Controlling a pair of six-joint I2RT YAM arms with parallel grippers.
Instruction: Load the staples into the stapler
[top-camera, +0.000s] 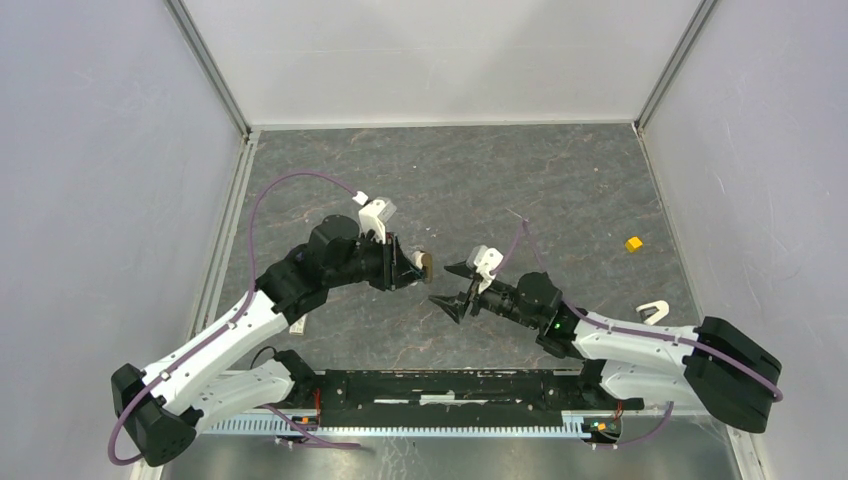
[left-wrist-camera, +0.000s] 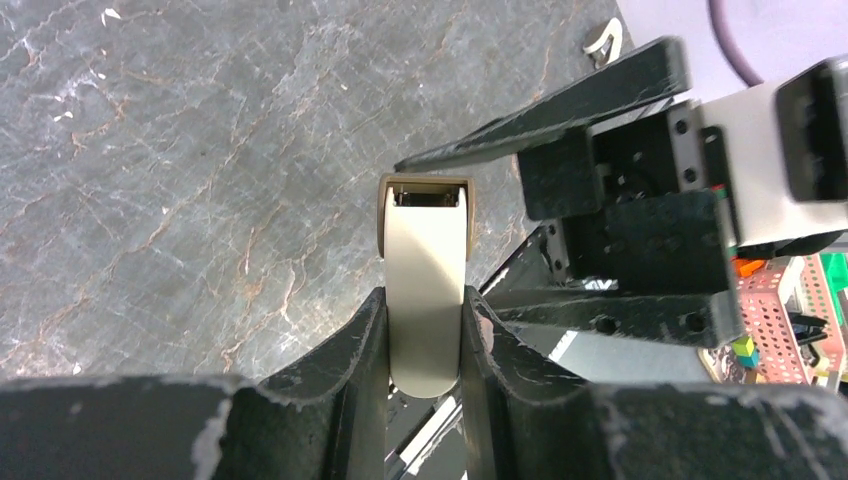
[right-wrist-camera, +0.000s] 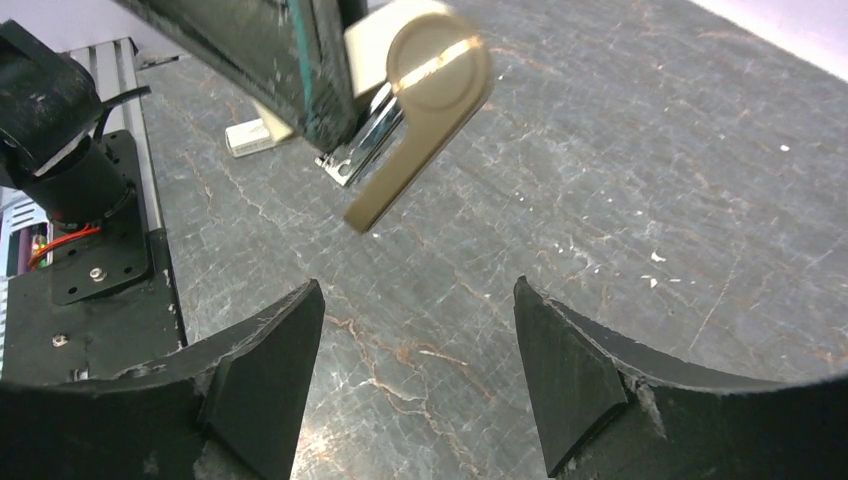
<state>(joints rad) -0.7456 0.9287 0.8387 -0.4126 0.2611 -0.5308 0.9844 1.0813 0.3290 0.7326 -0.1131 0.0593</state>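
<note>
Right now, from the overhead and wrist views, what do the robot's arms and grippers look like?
The left arm and right arm have white shells with black joints. A thin purple cable loops along each. The right shows a small green light. The left gripper and right gripper have black, wedge-shaped, scuffed fingers.

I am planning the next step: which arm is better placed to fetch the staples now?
The right arm, probably: its jaws stand open and empty, facing the stapler. The left arm has its jaws shut on the stapler, so it is not free. The white staple box lies on the table.
</note>
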